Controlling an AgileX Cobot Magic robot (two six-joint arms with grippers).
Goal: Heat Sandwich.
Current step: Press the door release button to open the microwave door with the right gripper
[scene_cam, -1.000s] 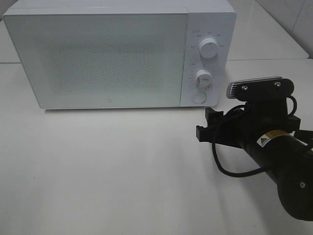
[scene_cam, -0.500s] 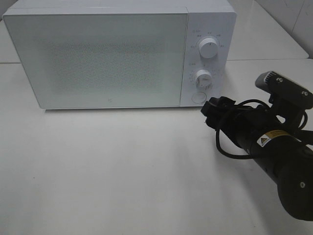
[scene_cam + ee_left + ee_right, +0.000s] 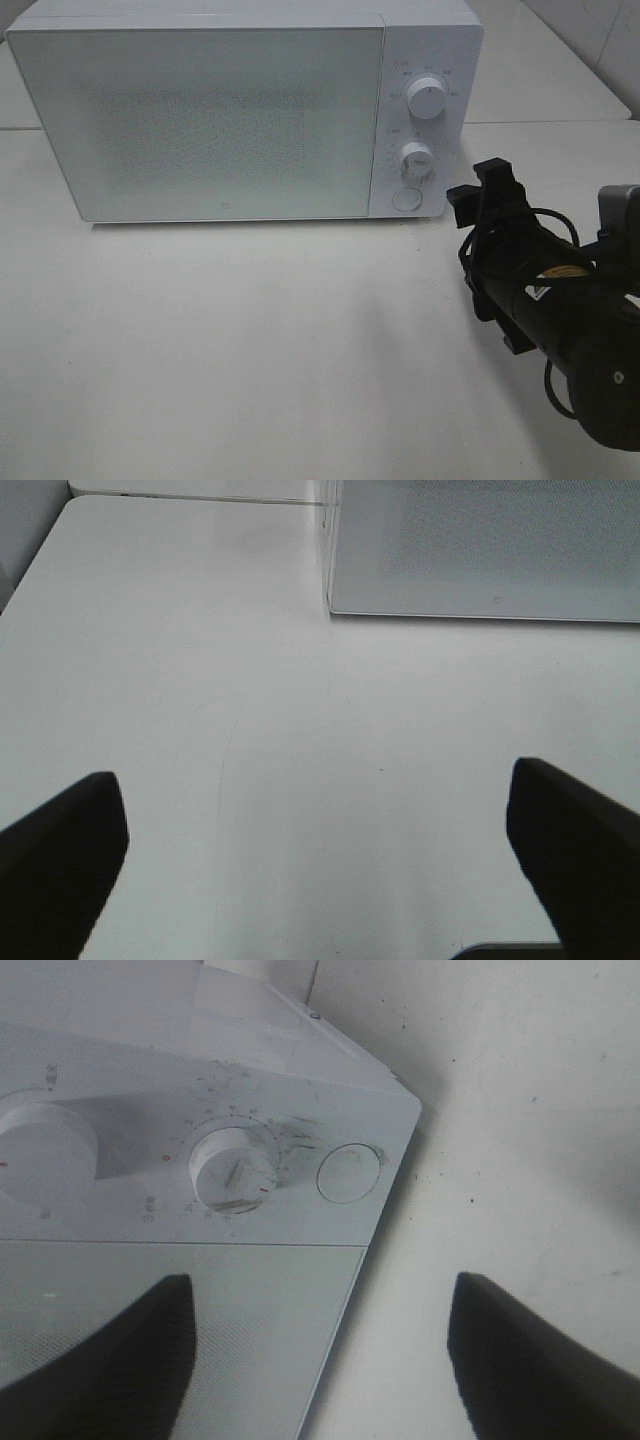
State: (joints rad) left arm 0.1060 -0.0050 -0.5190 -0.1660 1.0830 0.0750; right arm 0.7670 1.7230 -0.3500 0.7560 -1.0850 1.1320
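The sandwich and its pink plate are out of view. The white microwave [image 3: 200,120] stands at the back of the table with its door shut; it also shows in the right wrist view [image 3: 150,1290] and the left wrist view [image 3: 480,550]. My right gripper [image 3: 478,190] is open and empty, rolled on its side, just right of the control panel near the round button [image 3: 405,199]. In the right wrist view the gripper [image 3: 320,1360] faces the lower knob [image 3: 233,1168] and the button [image 3: 349,1172]. My left gripper [image 3: 320,870] is open and empty over bare table, left of the microwave's front.
The upper knob [image 3: 428,100] and lower knob [image 3: 416,160] sit above the button. The white table [image 3: 250,340] spreads in front of the microwave. A black cable [image 3: 545,215] loops along my right arm. The left arm does not show in the high view.
My right wrist has rolled about a quarter turn, and the gripper has stayed in nearly the same place, beside the microwave's lower right corner. The microwave has not moved.
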